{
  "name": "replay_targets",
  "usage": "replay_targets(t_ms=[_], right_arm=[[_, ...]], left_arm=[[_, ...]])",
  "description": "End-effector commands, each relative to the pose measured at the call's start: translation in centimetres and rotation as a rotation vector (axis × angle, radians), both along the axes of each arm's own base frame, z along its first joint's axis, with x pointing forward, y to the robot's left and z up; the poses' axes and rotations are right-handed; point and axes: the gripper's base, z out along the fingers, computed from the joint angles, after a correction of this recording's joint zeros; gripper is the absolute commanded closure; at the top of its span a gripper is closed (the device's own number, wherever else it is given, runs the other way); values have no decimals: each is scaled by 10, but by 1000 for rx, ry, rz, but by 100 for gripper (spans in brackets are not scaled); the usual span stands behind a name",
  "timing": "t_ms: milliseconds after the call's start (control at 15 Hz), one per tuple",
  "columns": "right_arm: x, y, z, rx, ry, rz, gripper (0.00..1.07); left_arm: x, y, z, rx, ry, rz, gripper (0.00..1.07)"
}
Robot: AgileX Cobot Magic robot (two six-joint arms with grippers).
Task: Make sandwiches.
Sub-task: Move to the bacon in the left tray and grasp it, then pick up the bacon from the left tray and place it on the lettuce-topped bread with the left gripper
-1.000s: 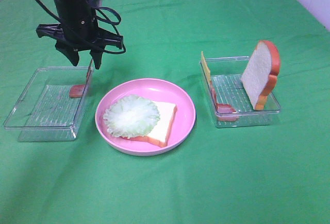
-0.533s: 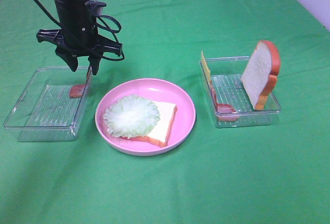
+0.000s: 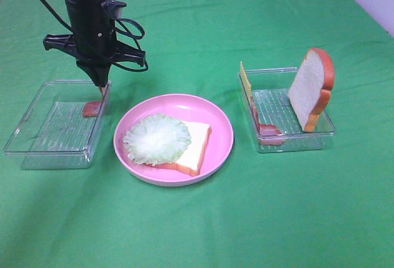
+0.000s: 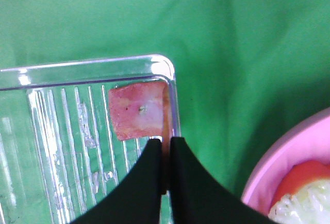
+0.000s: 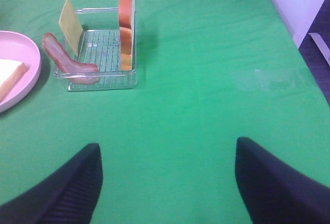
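On the pink plate (image 3: 223, 126) lies a white bread slice (image 3: 198, 142) with frilly pale green lettuce (image 3: 157, 138) on it. My left gripper (image 3: 100, 85) points down into the left clear tray (image 3: 37, 148), shut on the upright edge of a pink-red bacon strip (image 4: 136, 110) that leans on the tray wall (image 4: 77, 64). In the left wrist view the left gripper (image 4: 166, 152) has the strip's thin edge between its fingers. The right tray (image 3: 295, 142) holds an upright bread slice (image 3: 311, 89), a yellow cheese square (image 3: 245, 82) and bacon (image 3: 268, 129). My right gripper (image 5: 167, 183) is open and empty.
Green cloth covers the table. The right wrist view shows the right tray's bread (image 5: 126, 26), cheese (image 5: 69, 26) and bacon (image 5: 64, 59), with the plate's rim (image 5: 28, 69) beside them. The table's edge and a white wall (image 5: 299, 2) are near.
My left gripper's fingers have come together from open to shut on the bacon strip at the left tray's wall. Plate and right tray are unchanged.
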Motion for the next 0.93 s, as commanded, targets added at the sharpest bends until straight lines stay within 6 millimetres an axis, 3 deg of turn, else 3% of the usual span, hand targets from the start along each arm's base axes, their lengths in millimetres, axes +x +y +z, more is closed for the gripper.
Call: replay_targets(t_ms=[67,200,400,667,933], right_arm=[[-2,0,-1,-7,-11,-2,38],[-2,0,-1,-7,-11,-2,38],[-2,0,-1,-7,-11,-2,38],[-2,0,-1,-7,-11,-2,38],[-2,0,-1,-7,-11,-2,38]], left_arm=[[2,1,-1,-3,-7,-1,107],[1,1,1,-1,0,-1,107],[-5,0,27,-41,-19,-13,107],[-19,-10,73,-208,-58,-71,107],[-30,-31,86,-420,-13,-160,107]])
